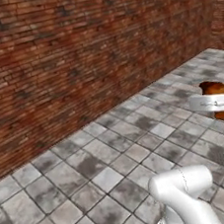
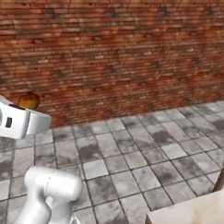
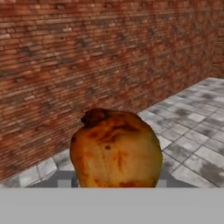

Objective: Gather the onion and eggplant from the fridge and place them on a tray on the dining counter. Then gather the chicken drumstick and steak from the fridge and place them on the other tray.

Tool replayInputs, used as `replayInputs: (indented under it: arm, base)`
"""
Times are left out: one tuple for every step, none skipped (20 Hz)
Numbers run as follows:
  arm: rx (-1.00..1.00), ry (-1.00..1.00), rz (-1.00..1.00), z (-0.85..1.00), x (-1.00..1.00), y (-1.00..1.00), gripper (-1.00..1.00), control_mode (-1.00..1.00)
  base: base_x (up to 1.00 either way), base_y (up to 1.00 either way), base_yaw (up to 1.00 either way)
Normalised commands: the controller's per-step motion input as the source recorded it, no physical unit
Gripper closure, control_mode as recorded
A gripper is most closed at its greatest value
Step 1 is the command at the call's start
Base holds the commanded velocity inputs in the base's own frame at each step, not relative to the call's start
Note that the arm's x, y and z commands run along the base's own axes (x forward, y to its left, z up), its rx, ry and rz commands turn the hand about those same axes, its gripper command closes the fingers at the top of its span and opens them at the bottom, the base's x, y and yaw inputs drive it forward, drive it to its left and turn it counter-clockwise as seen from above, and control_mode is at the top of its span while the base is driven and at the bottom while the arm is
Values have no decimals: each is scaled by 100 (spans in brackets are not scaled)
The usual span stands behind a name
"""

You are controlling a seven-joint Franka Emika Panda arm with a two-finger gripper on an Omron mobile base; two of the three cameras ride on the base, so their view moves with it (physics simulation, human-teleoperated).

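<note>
Jaws: clamped on the chicken drumstick (image 3: 116, 148); the fingertips are hidden behind the meat in the hand view.
Jaws, from the base: the jaws (image 1: 221, 101) sit at the right edge of the left base view, the drumstick showing above and below the white hand.
Chicken drumstick: held in the air, clear of floor and wall; in the right base view it (image 2: 29, 100) peeks over the white hand at far left.
Drumstick surface: rounded lump, glossy golden-orange, dark brown charred patch at its top.
Open room: bare tiled floor (image 1: 90, 161) stretches ahead of the arm to the wall.
Floor: square grey stone tiles, mottled, dark grout.
Brick wall (image 2: 125, 54): rough red-brown courses, closing the far side.
Table: a corner of the dining counter (image 2: 192, 219), beige marbled top, straight edge, at lower right of the right base view, well apart from the hand.
</note>
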Motion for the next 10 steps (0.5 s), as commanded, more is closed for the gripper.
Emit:
replayInputs:
  arm:
    - [0, 0, 0, 0, 0, 0, 100, 100]
    - [0, 0, 0, 0, 0, 0, 100, 100]
    - [0, 0, 0, 0, 0, 0, 100, 100]
    - [0, 0, 0, 0, 0, 0, 100, 100]
    - [0, 0, 0, 0, 0, 0, 100, 100]
    - [0, 0, 0, 0, 0, 0, 100, 100]
    - [0, 0, 0, 0, 0, 0, 100, 100]
    - [0, 0, 0, 0, 0, 0, 100, 100]
    - [0, 0, 0, 0, 0, 0, 100, 100]
    - [0, 0, 0, 0, 0, 0, 100, 100]
  base:
    - [60, 46, -59]
    - [58, 46, -59]
    - [56, 45, -59]
    - [56, 46, -59]
    - [55, 45, -59]
    - [55, 45, -59]
    - [55, 45, -59]
    - [55, 45, -59]
    - [55, 46, -58]
    - [57, 49, -57]
